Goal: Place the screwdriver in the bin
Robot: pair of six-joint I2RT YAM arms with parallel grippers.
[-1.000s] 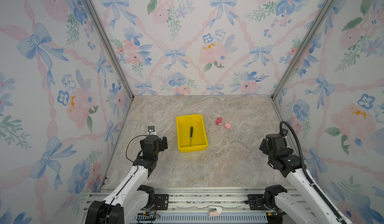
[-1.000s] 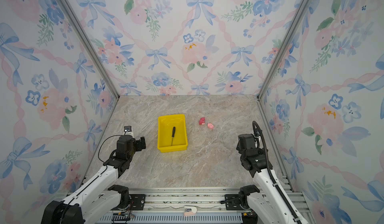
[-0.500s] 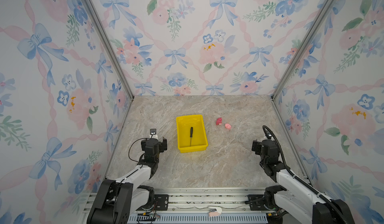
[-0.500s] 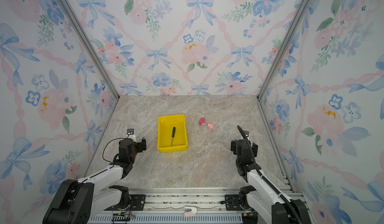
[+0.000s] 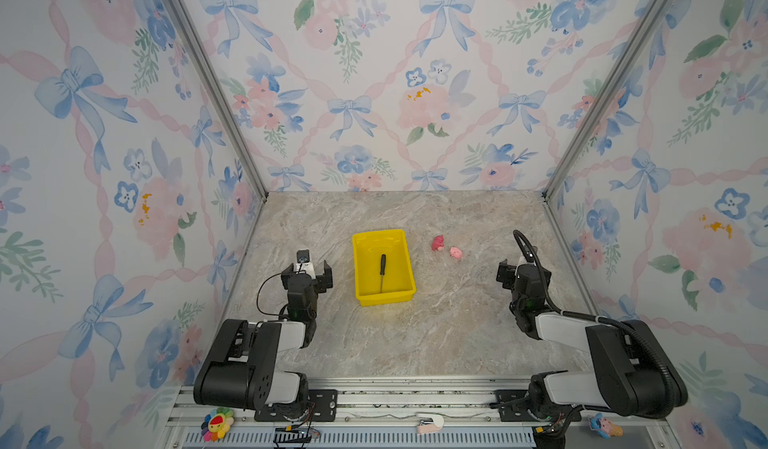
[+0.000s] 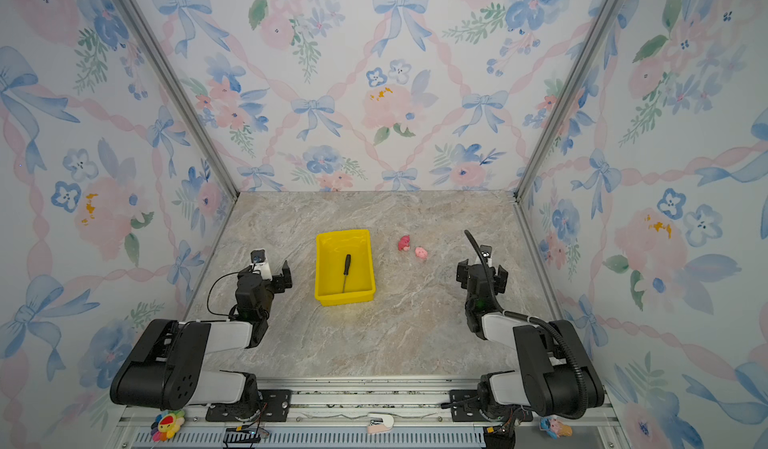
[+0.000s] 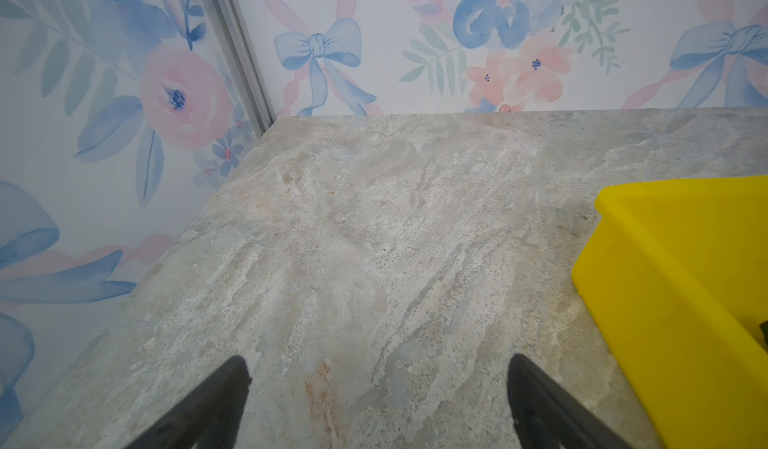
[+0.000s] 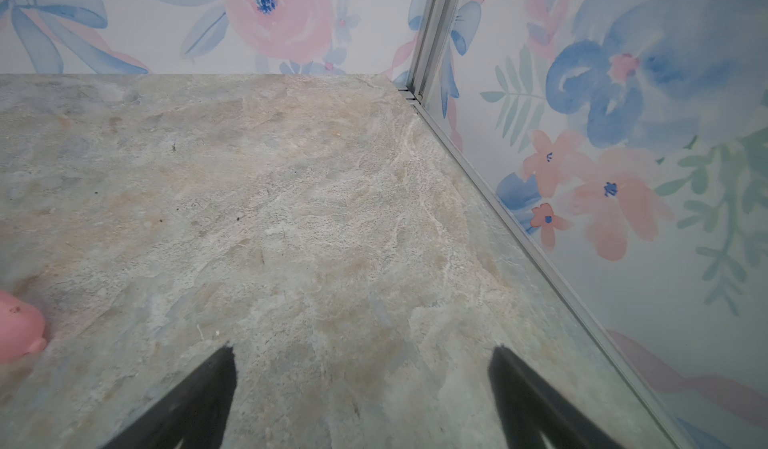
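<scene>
The screwdriver (image 5: 382,271) (image 6: 345,271), black-handled with a thin shaft, lies lengthwise inside the yellow bin (image 5: 384,299) (image 6: 345,299) at mid-table in both top views. My left gripper (image 5: 309,275) (image 6: 269,278) rests low, left of the bin and apart from it, open and empty. In the left wrist view the gripper (image 7: 378,366) has only bare marble between its fingers, with the bin's wall (image 7: 665,280) off to one side. My right gripper (image 5: 523,273) (image 6: 481,273) sits near the right wall, open and empty. The right wrist view shows that gripper (image 8: 361,353) over bare table.
Two small pink toys (image 5: 437,243) (image 5: 456,253) lie right of the bin; one (image 8: 18,330) shows at the edge of the right wrist view. Floral walls close in the table on three sides. Both arms are folded low by the front rail (image 5: 415,393).
Both arms have folded down toward the front rail, with their grippers staying open. The screwdriver and the bin have not moved.
</scene>
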